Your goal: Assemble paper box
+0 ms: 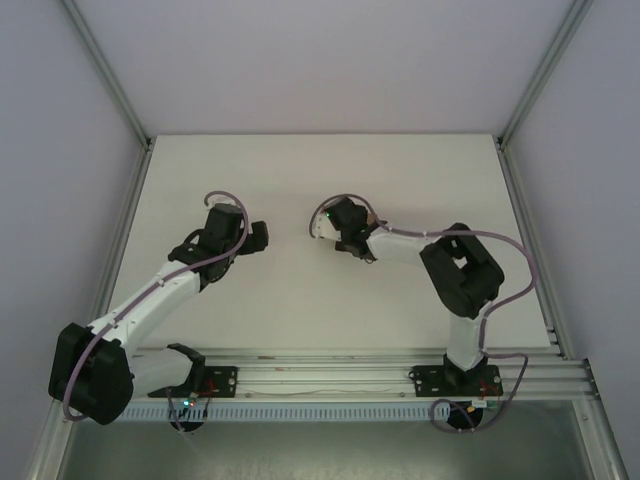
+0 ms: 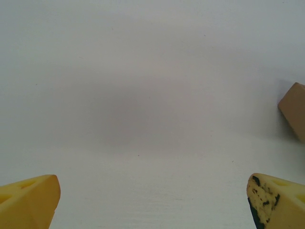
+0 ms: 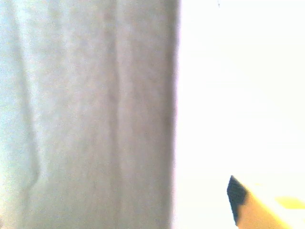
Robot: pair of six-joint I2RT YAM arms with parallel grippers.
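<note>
**Two-arm cell, seen from above and from both wrists.** The left gripper (image 2: pixel 152 205) was held wide open above the white worktop (image 1: pixel 300 170), with nothing between its yellow fingertips (image 2: pixel 31 200). It was turned towards the right, presumably so that the paper box (image 2: pixel 294 110) could be met from its free side. A brown corner of the paper box was seen at the right edge of the left wrist view, apart from the left fingertips. This placed it towards mid-worktop, where the right gripper (image 1: pixel 325 228) was stationed. Whether the box was flat or folded could not be told.

In the right wrist view a blurred grey surface (image 3: pixel 86 114) lay close to the lens beside one fingertip (image 3: pixel 255 212). The right gripper was opening; whether it had hold of anything could not be told.

The two grippers were set facing each other near the centre with a short gap between them, an arrangement judged suited to two-sided folding. Bare worktop was available on the far, left and right sides. The enclosure walls (image 1: pixel 60 120) and the near rail (image 1: pixel 320 372) were well apart from both grippers.
</note>
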